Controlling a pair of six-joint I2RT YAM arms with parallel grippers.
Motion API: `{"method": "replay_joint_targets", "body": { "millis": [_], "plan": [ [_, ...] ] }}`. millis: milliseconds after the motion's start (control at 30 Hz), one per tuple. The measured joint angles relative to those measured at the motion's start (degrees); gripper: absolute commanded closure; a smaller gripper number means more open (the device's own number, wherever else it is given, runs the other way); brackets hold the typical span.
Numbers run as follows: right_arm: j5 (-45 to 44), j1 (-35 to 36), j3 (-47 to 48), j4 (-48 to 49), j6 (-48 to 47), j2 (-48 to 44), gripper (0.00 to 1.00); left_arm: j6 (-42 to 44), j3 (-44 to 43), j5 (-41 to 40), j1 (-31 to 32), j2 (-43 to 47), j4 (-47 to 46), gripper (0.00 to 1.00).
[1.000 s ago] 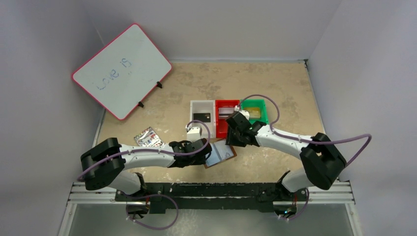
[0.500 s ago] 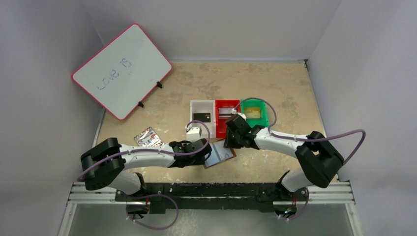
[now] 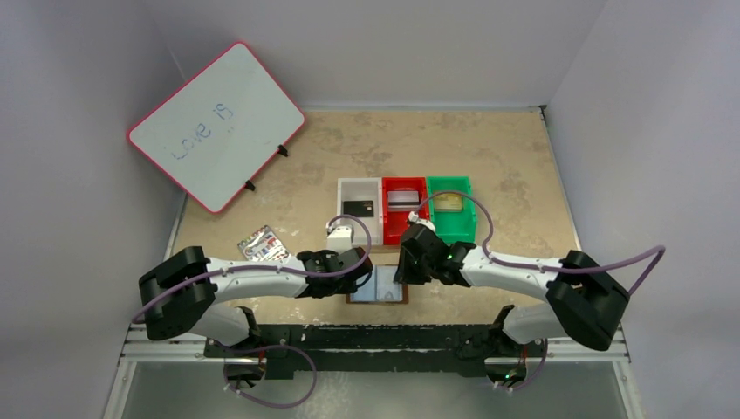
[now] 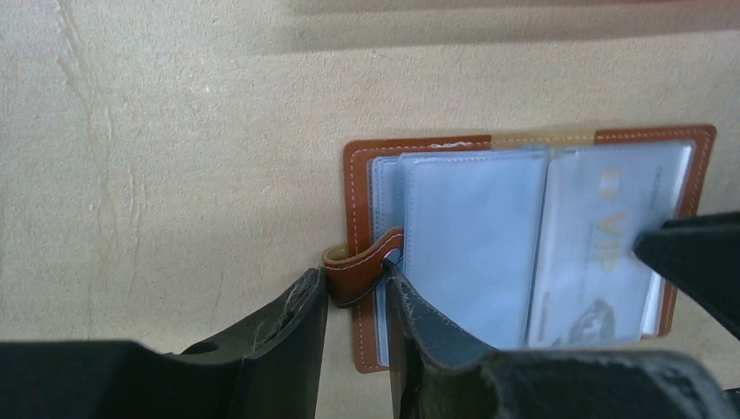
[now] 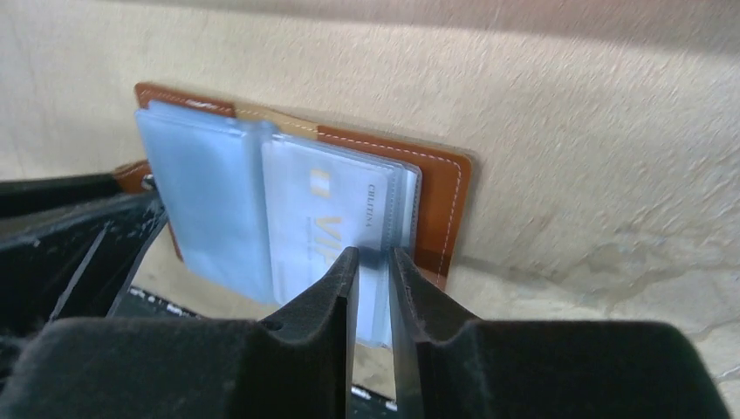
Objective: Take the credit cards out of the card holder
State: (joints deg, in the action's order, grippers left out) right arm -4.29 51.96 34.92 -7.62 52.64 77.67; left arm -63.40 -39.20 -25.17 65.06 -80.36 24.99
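The brown card holder (image 3: 378, 286) lies open and flat near the table's front edge, its clear sleeves up. A pale card with gold "VIP" lettering (image 5: 336, 218) sits in its right sleeve, also in the left wrist view (image 4: 602, 253). My left gripper (image 4: 353, 284) is shut on the holder's snap tab (image 4: 359, 272) at the left edge. My right gripper (image 5: 373, 255) hovers over the right sleeve's edge, jaws a narrow gap apart, nothing seen clamped. A black card (image 3: 359, 208) lies in the white bin, a grey card (image 3: 402, 199) in the red bin, a gold card (image 3: 448, 202) in the green bin.
The white bin (image 3: 344, 199), red bin (image 3: 404, 220) and green bin (image 3: 454, 223) stand in a row just behind the holder. A white pack with rainbow stripes (image 3: 264, 245) lies at the left. A whiteboard (image 3: 216, 125) leans at the back left.
My right gripper has moved from the holder's back right corner a little toward me and onto the holder's right side. The holder has turned square and slid nearer the front edge. The left gripper keeps the tab.
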Motion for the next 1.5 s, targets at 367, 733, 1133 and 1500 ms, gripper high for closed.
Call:
{"method": "replay_joint_targets", "body": {
  "millis": [367,733,1133,1500],
  "plan": [
    [5.29,0.5,-0.5,0.63,0.7,-5.38,0.74,1.7,0.0,0.0,0.0,0.15,-0.17,0.72],
    [5.29,0.52,0.13,0.66,2.47,-4.68,0.75,1.73,0.0,-0.13,0.0,0.15,-0.09,0.72],
    [5.53,0.55,2.75,1.09,2.43,-4.28,0.68,1.68,0.0,-0.07,0.0,0.15,-0.28,0.72],
    [5.6,0.55,2.75,1.11,2.43,-4.28,0.58,1.68,0.0,-0.04,0.0,0.15,-0.31,0.72]
  ]
}}
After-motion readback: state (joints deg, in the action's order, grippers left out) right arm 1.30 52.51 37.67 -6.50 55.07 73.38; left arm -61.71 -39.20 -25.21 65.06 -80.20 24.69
